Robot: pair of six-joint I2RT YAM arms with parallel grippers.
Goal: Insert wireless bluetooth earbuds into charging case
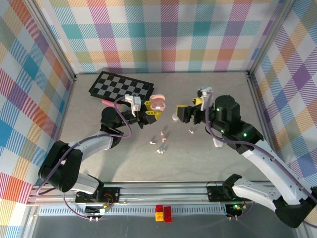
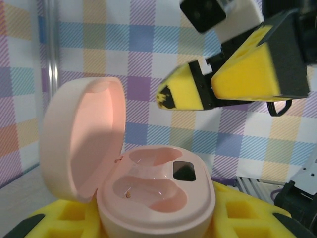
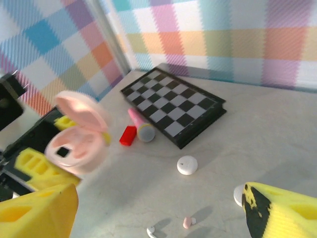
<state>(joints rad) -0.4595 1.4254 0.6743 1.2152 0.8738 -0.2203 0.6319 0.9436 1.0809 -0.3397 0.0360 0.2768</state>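
The left gripper (image 1: 154,109) clamps an open pink charging case (image 1: 158,102), lid raised. At its 3 o'clock the right gripper (image 3: 158,198) gapes wide, empty. Tiny earbuds (image 1: 160,150) lie scattered at the case's 6 o'clock.

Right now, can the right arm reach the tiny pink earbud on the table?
Probably yes. Its fingers are open, and the pink earbud lies uncovered on the table far below them.
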